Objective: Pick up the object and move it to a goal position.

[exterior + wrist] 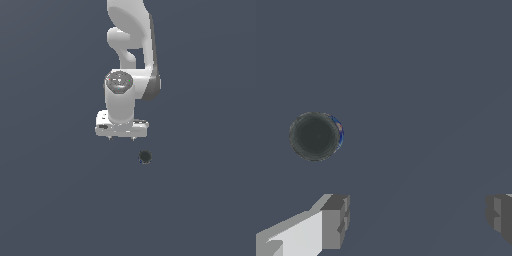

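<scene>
White and glossy, the claw (121, 137) points straight down from a stubby cylindrical wrist, its broad flat palm block level and its two short fingertips just showing as small nubs under the block. In the wrist view the fingers (333, 220) are spread wide, one at each side of the picture with a broad gap of bare surface between them, so the claw is released and carries nothing.

Near the claw lies the object (145, 157), a small can with an almost black round top. In the exterior view it sits a little below the palm block and toward the exterior view's right of the fingertips, apart from them and not touching. The wrist view shows the can (315, 136) outside the gap between the fingers, beyond one fingertip, with a thin bluish patch along one edge.

The slate-grey worktop (55, 200) spreads flat and even under everything.

Farther back the arm (131, 35) rises from the wrist through a rounded elbow with a dark grey band, then curves up out of the exterior view's top edge.
</scene>
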Robot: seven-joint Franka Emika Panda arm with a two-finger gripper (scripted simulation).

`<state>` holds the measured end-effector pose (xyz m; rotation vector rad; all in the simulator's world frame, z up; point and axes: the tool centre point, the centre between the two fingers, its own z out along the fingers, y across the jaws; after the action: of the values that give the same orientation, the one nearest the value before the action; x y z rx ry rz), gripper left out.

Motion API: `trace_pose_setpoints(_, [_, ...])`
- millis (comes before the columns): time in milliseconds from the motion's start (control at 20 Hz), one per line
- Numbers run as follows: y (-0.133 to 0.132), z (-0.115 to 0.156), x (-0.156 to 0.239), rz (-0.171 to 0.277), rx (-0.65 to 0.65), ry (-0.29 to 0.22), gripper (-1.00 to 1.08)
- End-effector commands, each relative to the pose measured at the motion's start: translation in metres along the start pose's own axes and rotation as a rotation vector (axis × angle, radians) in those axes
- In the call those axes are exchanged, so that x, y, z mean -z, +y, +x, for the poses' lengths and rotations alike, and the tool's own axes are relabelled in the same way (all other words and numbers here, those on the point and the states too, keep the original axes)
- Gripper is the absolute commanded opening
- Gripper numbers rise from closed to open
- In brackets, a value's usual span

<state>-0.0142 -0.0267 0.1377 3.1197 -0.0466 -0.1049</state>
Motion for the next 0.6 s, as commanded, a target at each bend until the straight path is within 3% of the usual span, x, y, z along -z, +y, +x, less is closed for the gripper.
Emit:
trace_pose_setpoints(0, [-0.004, 0.001, -0.002, 0.0, -0.007, 0.002, 1.0])
trace_pose_setpoints(550, [-0.048, 0.018, -0.029, 0.008, -0.111, 0.029, 1.0])
